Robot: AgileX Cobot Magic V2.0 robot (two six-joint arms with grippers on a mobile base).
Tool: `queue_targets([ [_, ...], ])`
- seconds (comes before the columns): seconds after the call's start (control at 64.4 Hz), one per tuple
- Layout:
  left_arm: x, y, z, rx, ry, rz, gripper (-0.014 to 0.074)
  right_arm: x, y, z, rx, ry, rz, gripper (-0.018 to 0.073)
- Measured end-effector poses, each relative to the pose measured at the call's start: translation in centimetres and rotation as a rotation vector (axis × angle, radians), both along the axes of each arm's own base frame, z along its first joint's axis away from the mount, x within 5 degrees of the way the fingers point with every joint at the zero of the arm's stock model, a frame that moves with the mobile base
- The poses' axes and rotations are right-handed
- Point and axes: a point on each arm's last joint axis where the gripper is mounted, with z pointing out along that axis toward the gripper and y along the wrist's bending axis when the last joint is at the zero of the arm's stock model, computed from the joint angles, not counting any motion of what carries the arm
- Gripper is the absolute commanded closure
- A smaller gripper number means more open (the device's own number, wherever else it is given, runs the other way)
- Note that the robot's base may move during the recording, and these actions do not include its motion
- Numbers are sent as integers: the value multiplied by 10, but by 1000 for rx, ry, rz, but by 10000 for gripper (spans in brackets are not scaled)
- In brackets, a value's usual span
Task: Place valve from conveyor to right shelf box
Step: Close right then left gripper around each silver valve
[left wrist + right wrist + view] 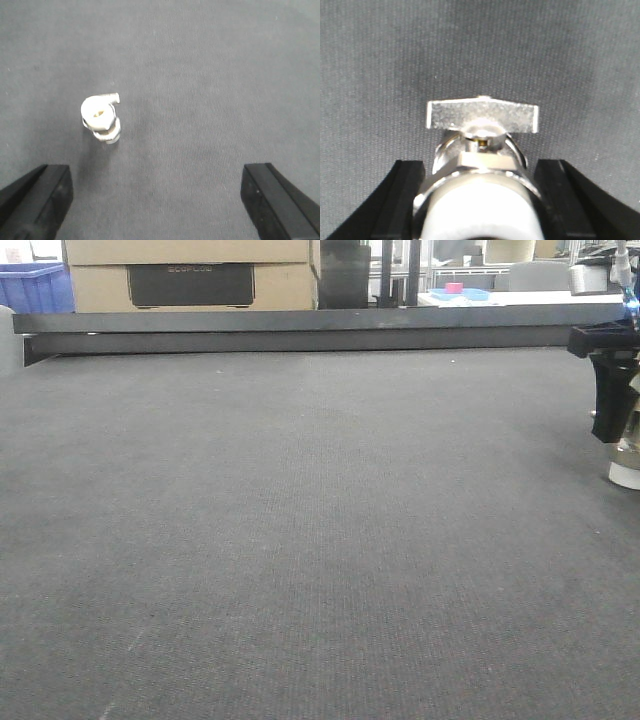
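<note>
One valve (482, 117) sits squeezed in the right gripper (480, 167) jaws, low by the conveyor (480, 45); the left gripper (157, 175) jaws hang wide open.

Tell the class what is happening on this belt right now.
The right gripper is closed on a valve, seen at the far right edge of the conveyor in the front view. Whether the valve is lifted off the belt cannot be told. The left gripper hangs open above the belt, and a second valve stands untouched ahead of its fingers.
</note>
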Motion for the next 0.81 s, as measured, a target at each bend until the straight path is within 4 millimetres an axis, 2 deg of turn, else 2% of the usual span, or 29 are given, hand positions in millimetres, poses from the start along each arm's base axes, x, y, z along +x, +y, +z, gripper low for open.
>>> queue_targets([
  [0.233,0,3,-3,2,83,16,15,-5,0,6,-4,3,4,714],
  [0.357,11,14,-3,-5,156,73,15,-18,1,16,-6,-32,10,714],
  [0.621,56,40,-10,32,282,91,15,-73,19,32,0,-125,71,714],
  [0.807,100,47,-33,32,378,64,15,-108,31,47,17,-199,125,714],
])
